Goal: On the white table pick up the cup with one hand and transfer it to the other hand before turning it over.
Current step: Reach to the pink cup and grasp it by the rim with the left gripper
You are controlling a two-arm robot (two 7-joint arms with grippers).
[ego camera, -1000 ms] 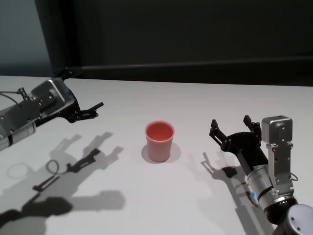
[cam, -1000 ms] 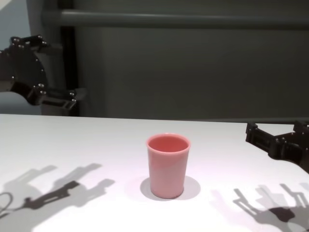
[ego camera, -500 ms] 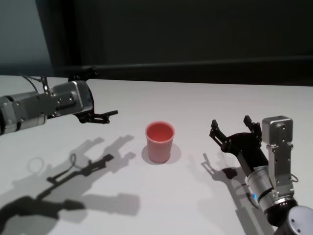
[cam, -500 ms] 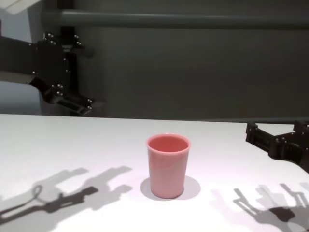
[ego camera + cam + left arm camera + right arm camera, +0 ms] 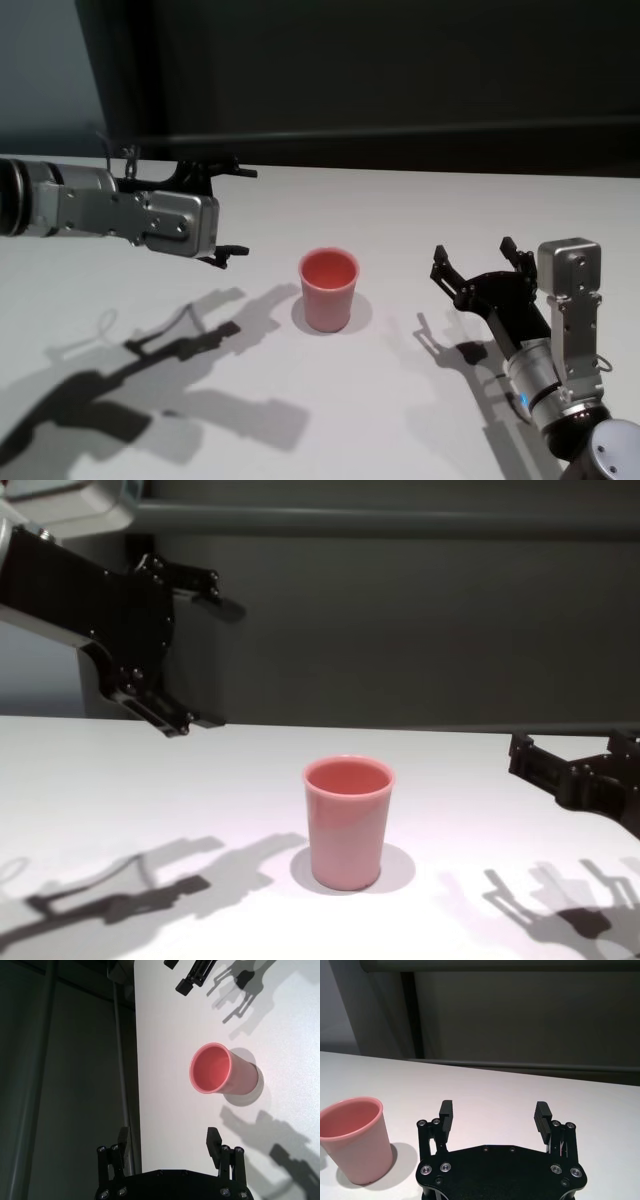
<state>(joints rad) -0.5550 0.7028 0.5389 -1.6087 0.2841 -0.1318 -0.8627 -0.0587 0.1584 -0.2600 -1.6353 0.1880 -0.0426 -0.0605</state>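
The salmon-pink cup [image 5: 328, 290] stands upright, mouth up, in the middle of the white table [image 5: 400, 205]. It also shows in the chest view [image 5: 348, 825], the left wrist view [image 5: 225, 1071] and the right wrist view [image 5: 356, 1140]. My left gripper [image 5: 238, 212] hovers above the table to the left of the cup, open and empty, its fingers pointing at the cup; it also shows in the chest view [image 5: 220, 665] and the left wrist view [image 5: 168, 1136]. My right gripper [image 5: 472, 252] is open and empty, low to the right of the cup, apart from it [image 5: 494, 1107].
A dark wall [image 5: 400, 70] runs behind the table's far edge. The arms cast shadows on the table [image 5: 150, 780] at the front left and front right. The right gripper's fingers [image 5: 192, 975] show far off in the left wrist view.
My left arm has swung right, closer to the cup, and turned so one finger stands above the other. The cup and the right arm have not moved.
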